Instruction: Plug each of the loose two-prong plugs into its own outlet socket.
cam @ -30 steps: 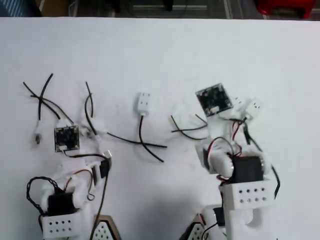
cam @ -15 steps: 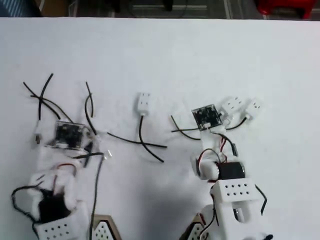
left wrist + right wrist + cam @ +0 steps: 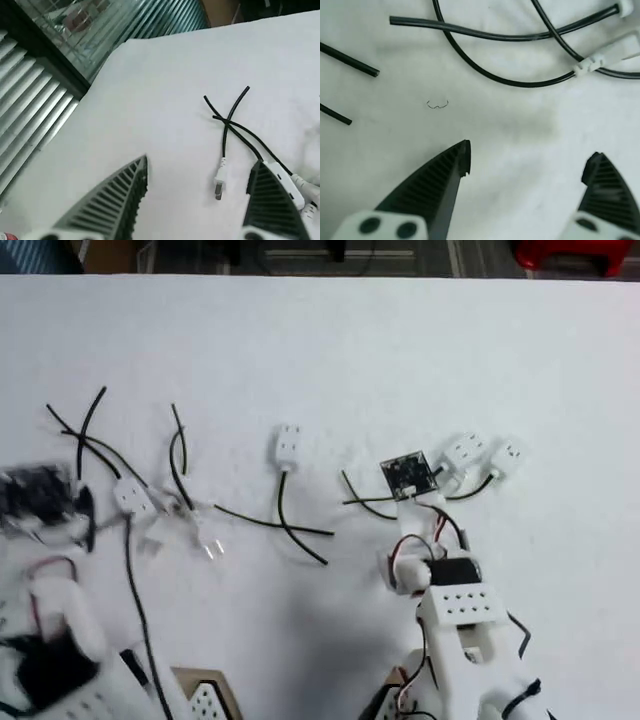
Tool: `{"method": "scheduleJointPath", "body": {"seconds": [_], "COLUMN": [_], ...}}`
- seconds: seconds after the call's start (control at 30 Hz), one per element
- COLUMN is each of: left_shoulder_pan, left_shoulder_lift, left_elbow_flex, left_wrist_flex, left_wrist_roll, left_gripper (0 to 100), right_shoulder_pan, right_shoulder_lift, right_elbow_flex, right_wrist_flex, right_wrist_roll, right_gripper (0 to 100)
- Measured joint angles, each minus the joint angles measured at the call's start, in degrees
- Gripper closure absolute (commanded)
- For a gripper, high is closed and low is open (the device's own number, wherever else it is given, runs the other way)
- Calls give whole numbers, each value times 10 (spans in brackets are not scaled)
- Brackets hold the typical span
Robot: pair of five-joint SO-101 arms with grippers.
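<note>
Sockets [image 3: 465, 452] sat in a pair by the right arm, and one more socket [image 3: 288, 443] lay in the middle of the bench [image 3: 400, 350]. A loose plug [image 3: 210, 546] lay apart from it. The left hand [image 3: 200, 162] was wide open and empty, near a second plug [image 3: 220, 181]. The right hand [image 3: 530, 150] was wide open and empty over black cords [image 3: 485, 35].
</note>
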Motion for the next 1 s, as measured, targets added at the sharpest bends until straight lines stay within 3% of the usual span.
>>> {"method": "scheduleJointPath", "body": {"seconds": [0.43,0.57,0.77,1.0], "left_shoulder_pan": [-20,-13,18,19], "left_shoulder_lift": [610,724,879,1010], "left_elbow_flex": [-391,-444,-491,-552], "left_wrist_flex": [113,116,115,77], "left_wrist_roll": [0,-12,-92,-108], "left_gripper": [687,687,688,688], "right_shoulder_pan": [0,0,0,0], "right_shoulder_lift": [10,12,13,13], "right_elbow_flex": [0,0,0,0], "right_wrist_flex": [-4,-11,-12,-12], "right_wrist_roll": [0,0,-3,-3], "right_gripper": [644,644,644,644]}}
